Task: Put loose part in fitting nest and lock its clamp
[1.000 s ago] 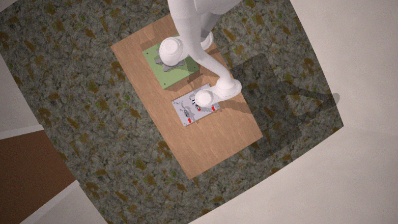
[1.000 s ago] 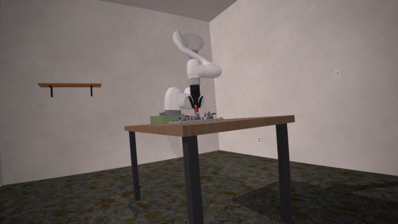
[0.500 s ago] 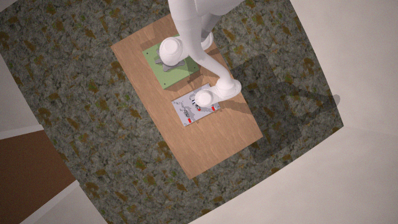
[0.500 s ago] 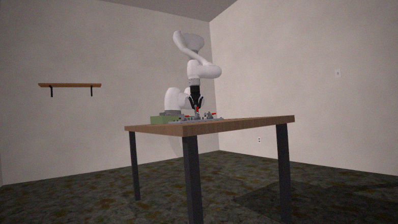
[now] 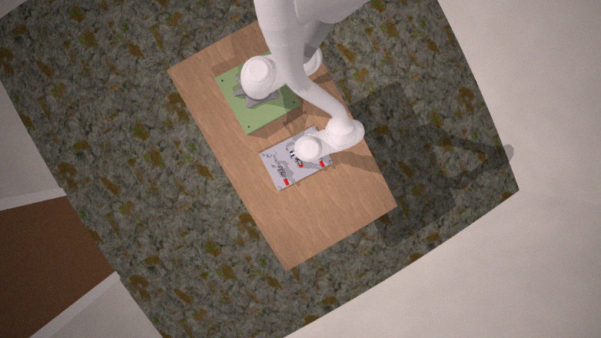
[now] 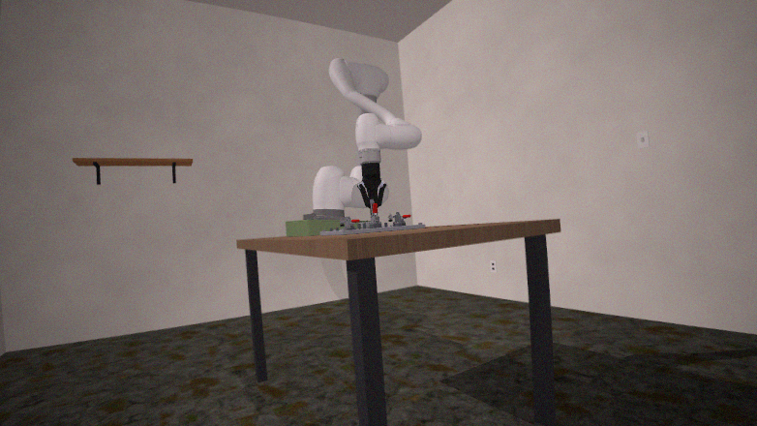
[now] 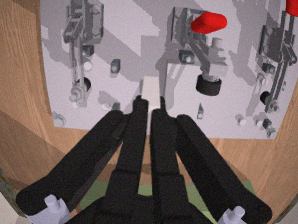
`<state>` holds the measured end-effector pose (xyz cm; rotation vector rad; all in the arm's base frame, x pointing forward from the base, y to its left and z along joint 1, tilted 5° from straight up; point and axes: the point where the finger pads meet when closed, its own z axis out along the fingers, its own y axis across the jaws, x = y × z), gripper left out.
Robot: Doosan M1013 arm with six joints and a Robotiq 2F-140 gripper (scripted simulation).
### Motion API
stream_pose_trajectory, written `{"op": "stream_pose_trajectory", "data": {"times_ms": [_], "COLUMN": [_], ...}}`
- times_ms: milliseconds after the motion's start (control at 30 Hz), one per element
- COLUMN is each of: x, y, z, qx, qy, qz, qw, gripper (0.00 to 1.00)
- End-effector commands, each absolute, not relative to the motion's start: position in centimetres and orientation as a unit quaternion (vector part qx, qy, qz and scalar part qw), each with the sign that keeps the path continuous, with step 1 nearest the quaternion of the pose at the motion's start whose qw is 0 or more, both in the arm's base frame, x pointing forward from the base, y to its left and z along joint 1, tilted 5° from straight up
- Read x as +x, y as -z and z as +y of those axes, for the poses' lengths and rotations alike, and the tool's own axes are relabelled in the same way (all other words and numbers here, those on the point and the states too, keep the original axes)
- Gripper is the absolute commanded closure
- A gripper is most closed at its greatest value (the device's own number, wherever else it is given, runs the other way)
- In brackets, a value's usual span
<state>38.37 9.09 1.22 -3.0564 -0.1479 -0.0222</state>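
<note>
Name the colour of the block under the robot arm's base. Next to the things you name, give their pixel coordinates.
Green (image 5: 268, 121) (image 6: 302, 228); it shows best in the top view.
</note>
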Motion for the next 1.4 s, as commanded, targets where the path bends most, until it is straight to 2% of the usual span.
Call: {"op": "stream_pose_trajectory", "data": {"times_ms": [0,1367], "x": [38.13,38.0], "y": [-0.97,-0.26], "z": [9.35,8.92], "qx": [-0.998,-0.998], "qy": [0.006,0.006], "qz": [-0.052,-0.052], "qw": [0.041,0.041], "gripper": [0.9,0.9]}}
